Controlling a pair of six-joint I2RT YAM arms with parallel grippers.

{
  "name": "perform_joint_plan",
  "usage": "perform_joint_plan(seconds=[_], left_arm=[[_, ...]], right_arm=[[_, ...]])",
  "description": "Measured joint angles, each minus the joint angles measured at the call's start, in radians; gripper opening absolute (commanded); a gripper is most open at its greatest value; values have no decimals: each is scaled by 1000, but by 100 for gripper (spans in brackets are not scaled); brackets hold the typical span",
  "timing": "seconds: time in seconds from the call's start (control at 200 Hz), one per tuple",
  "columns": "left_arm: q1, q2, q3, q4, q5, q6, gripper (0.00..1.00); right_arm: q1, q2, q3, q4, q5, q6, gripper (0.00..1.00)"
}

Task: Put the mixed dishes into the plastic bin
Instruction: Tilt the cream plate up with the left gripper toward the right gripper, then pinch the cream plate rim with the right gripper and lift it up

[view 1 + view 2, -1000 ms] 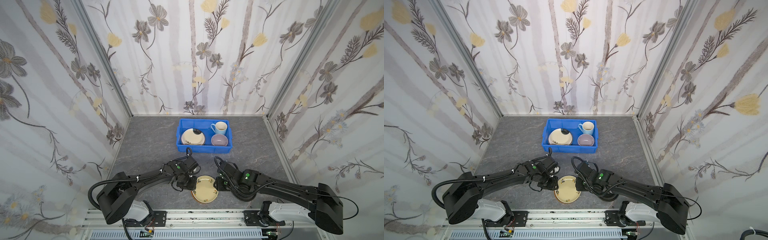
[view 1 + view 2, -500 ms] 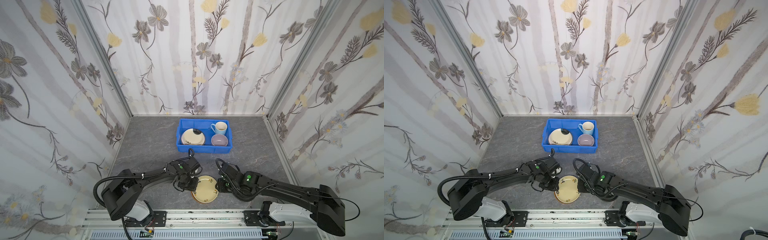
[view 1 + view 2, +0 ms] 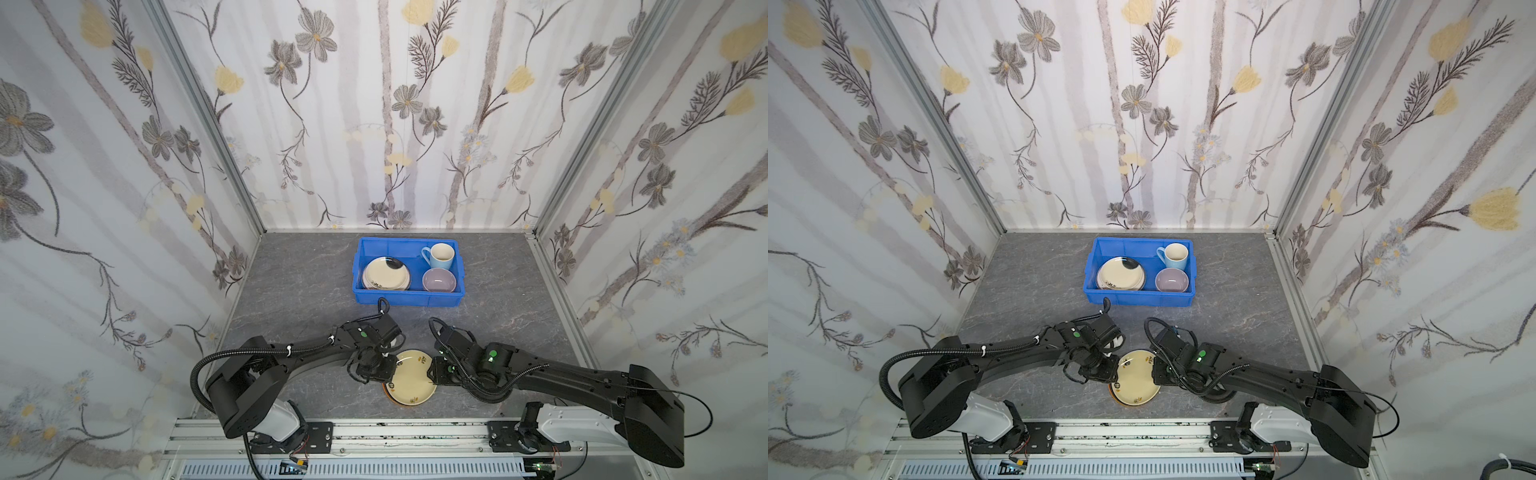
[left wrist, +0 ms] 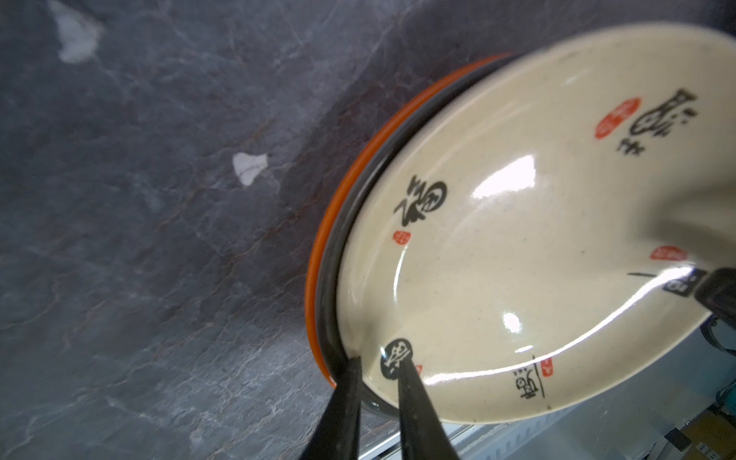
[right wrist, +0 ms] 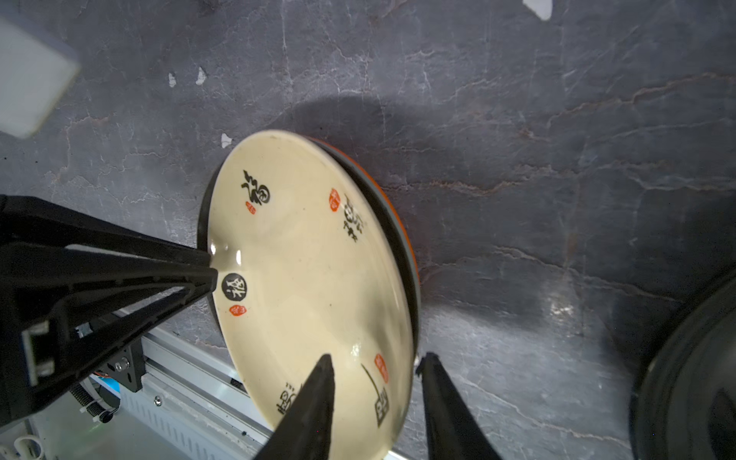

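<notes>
A cream plate with dark lettering [image 3: 411, 382] [image 3: 1138, 380] tops a stack near the front edge. Under it lies a black plate [image 4: 330, 278] with an orange rim [image 4: 314, 255]. My left gripper [image 4: 380, 360] [image 3: 392, 368] is shut on the cream plate's left rim, one finger on its face and one under its edge. That side sits raised off the black plate. My right gripper [image 5: 377, 355] [image 3: 432, 374] is open astride the opposite rim. The blue plastic bin [image 3: 407, 298] at the back holds a cream plate with a black patch [image 3: 385, 273], a light blue mug [image 3: 441, 257] and a lilac bowl [image 3: 439, 279].
A dark round thing [image 5: 697, 378] lies on the grey table beside my right arm. The aluminium rail [image 3: 374, 432] runs along the front edge just in front of the stack. Papered walls close in the left, right and back sides.
My left gripper's fingers have drawn together on the cream plate's rim, and the left arm has edged closer to the stack. The right arm has hardly moved.
</notes>
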Motion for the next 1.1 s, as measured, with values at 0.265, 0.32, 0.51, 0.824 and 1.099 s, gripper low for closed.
perform_joint_plan(seconds=[0.265,0.32,0.51,0.824,1.099], left_arm=[[-1,3,0,1,1,3,20],[-1,3,0,1,1,2,20],[-1,3,15,-16,-10,10,48],[79,-110,118,-154,-109,53,100],[359,-337,215,-303,-159,109,100]], right_arm=[[-6,34,-4,41,-27,0,16],[-8,34,-4,43,-30,0,13],[-30,13,-4,41,-44,0,11],[-122,-1,117,-47,-46,-64,11],[-223,96,339,-120,-68,-179,10]])
